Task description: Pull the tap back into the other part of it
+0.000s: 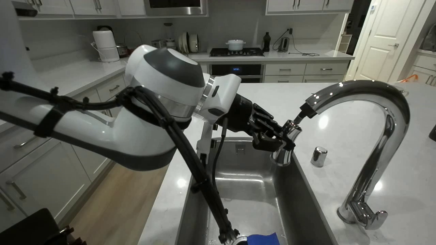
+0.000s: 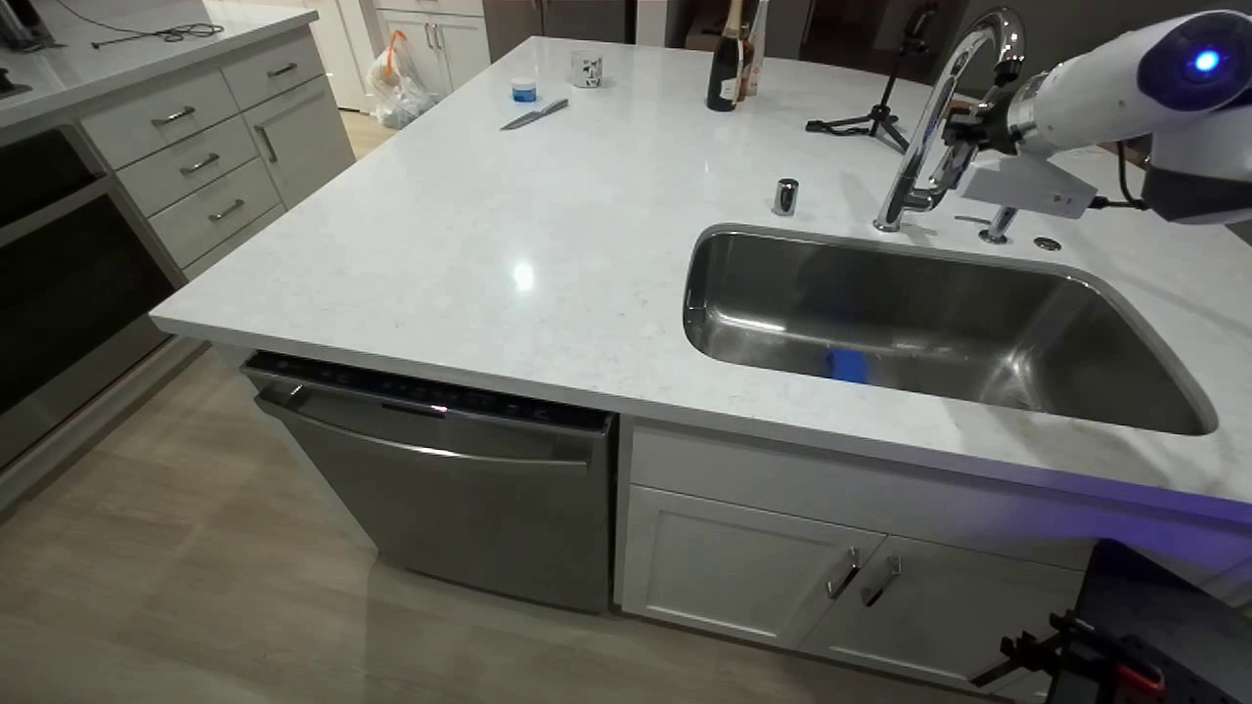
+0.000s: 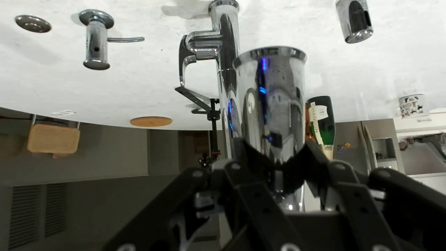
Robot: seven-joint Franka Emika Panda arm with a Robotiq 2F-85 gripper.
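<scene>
The tap [image 1: 282, 158], a short chrome spray head, is held between the fingers of my gripper [image 1: 286, 142], tilted, its flared end down. It hangs in the air by the sink's edge, just below the spout opening. A short dark piece of hose shows between the tap's top and the black-collared spout end, so the two are apart. The chrome gooseneck tube [image 1: 374, 163] stands on the counter. It also shows in an exterior view [image 2: 919, 147] where my gripper [image 2: 963, 129] is partly in front of it. In the upside-down wrist view, the fingers [image 3: 275, 165] close round the tap [image 3: 273, 94].
A steel sink [image 2: 719, 233] lies below, with a blue cloth [image 2: 847, 366] in it. A small chrome knob [image 1: 319, 157] and a soap dispenser [image 3: 96, 45] stand on the counter. Bottles [image 2: 727, 68] and a black tripod [image 2: 880, 115] stand farther back.
</scene>
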